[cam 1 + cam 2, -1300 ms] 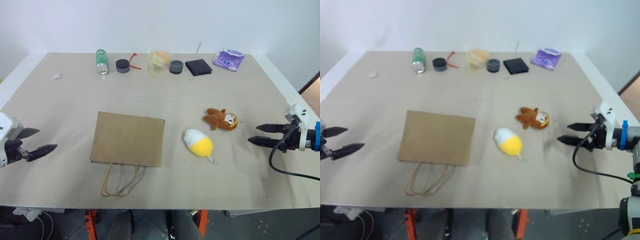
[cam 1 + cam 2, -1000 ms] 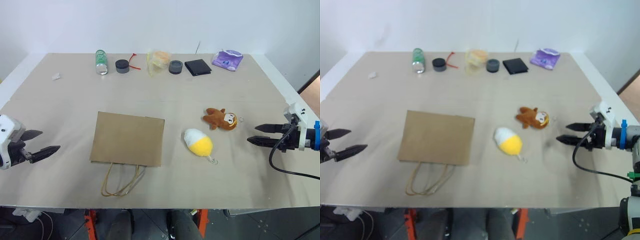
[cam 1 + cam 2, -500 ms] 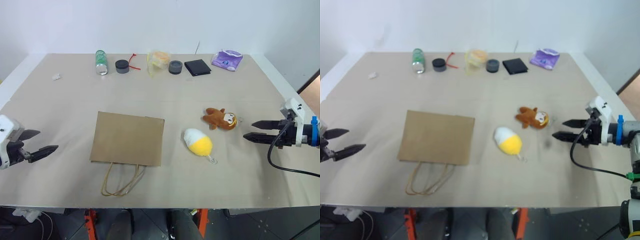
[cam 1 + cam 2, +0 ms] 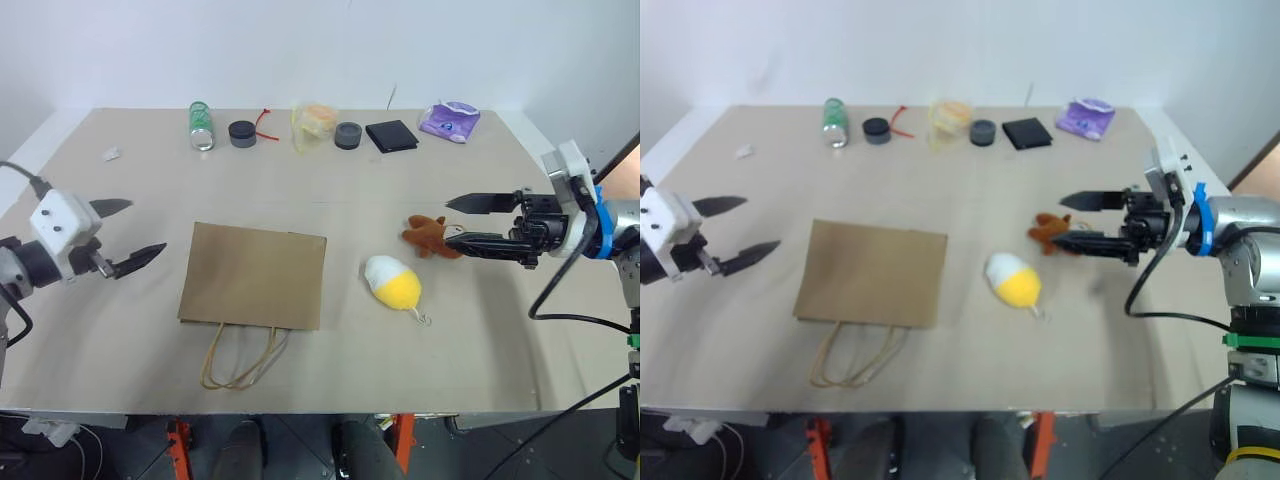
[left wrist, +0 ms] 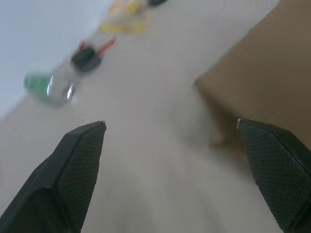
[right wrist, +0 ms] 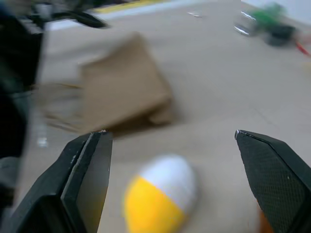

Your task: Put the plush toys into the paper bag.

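Plush toys (image 4: 393,283) lie beside the flat paper bag (image 4: 254,276); left gripper (image 4: 128,233) and right gripper (image 4: 462,221) gape wide, empty

The paper bag (image 4: 254,276) lies flat mid-surface, with bare surface (image 4: 120,330) all along its left side, where the open left claw (image 4: 128,233) hovers. Between the bag and the egg-shaped plush (image 4: 393,283) runs a clear lane. The open right claw (image 4: 458,222) hangs over the brown doll (image 4: 425,236), partly covering it. A row of small items (image 4: 300,128) lines the far edge, well apart from the toys.
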{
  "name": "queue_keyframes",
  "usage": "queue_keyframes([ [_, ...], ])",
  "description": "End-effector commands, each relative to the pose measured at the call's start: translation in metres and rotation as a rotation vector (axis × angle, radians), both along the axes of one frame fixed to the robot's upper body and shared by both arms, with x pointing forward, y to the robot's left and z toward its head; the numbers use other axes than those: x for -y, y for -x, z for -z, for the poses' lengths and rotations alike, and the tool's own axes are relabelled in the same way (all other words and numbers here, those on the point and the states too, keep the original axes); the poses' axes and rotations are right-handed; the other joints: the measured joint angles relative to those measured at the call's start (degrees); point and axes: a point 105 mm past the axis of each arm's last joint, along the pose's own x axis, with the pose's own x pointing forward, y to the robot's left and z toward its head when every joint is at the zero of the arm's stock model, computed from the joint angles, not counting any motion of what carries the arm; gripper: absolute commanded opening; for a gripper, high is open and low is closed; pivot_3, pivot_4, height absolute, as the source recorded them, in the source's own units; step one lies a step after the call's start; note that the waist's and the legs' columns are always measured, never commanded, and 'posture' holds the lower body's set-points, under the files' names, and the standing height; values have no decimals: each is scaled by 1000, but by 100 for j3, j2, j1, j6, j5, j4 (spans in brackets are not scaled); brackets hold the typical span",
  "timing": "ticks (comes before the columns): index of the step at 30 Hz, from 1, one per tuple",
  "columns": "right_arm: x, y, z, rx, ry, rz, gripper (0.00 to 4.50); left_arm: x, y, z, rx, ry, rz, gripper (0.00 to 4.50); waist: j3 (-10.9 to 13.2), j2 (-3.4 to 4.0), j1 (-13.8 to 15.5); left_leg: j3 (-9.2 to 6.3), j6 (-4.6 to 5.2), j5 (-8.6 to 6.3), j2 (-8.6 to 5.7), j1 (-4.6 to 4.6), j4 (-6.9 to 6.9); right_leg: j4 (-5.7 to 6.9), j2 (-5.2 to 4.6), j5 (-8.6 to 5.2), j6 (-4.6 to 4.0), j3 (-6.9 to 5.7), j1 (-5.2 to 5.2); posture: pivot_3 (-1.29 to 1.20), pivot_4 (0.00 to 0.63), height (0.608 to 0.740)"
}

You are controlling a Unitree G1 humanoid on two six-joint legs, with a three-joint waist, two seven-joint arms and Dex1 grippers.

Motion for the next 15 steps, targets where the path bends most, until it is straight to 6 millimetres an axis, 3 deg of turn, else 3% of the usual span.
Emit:
queue_keyframes([
  [1,-26,19,-3,13,2,-168,4391,22,14,-20,189,-138,163,4500,0,0,1,2,0,0,4,0,0,0,4,2,-3,2,-1,0,150,740],
  [7,-47,28,4,45,29,-269,4391,41,52,-4,419,-343,403,4500,0,1,-4,32,0,-1,18,17,0,0,9,2,-39,17,-4,0,150,740],
  [10,-55,34,12,67,44,-307,4391,45,68,20,423,-396,494,4500,0,1,0,44,0,-1,26,22,0,0,13,7,-48,22,-5,0,150,740],
  [15,-59,34,11,109,12,-285,4391,45,87,35,428,-395,563,4500,-1,0,0,66,0,0,32,29,9,1,15,19,-47,39,-4,0,150,740],
])
